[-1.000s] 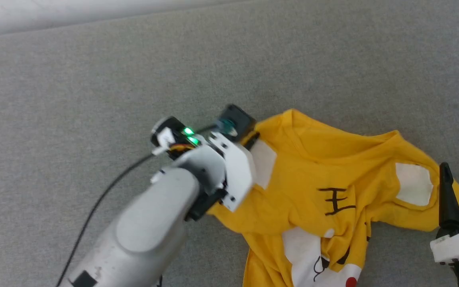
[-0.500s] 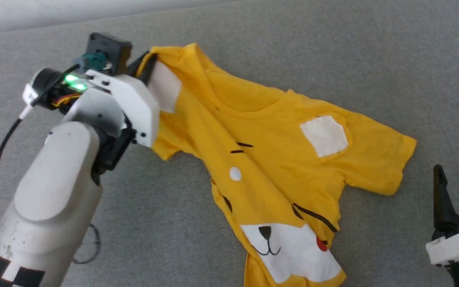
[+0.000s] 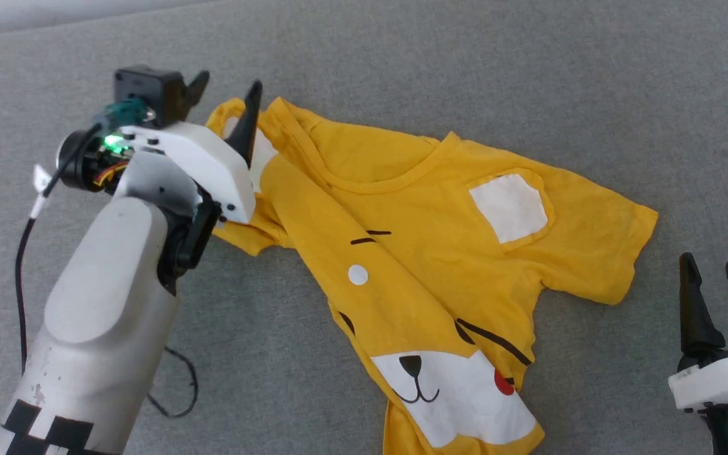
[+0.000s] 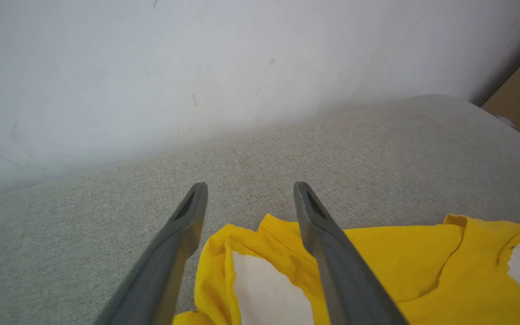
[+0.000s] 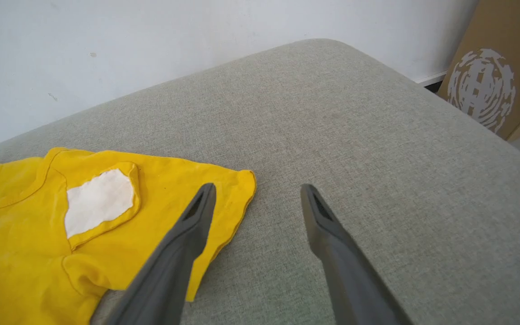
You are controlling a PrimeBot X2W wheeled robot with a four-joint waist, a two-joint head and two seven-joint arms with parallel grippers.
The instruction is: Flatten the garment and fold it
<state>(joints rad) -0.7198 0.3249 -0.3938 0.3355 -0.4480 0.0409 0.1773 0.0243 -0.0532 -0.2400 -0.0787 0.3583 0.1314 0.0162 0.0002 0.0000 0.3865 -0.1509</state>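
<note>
Grey upholstered surface | garment [image 3: 414, 253] lies crumpled, long axis slanting away from left hand | left hand [image 3: 228, 83] spread, empty, one sleeve corner between its fingers, nearer | right hand [image 3: 710, 260] spread, empty, near opposite sleeve

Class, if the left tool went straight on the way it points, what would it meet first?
The left tool would probably meet bare grey cushion just past the garment's sleeve, white wall behind; depth unclear.

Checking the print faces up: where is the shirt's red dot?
Head view, lower middle: the red dot sits at the right edge of the white face patch on the garment, right of the black nose.
</note>
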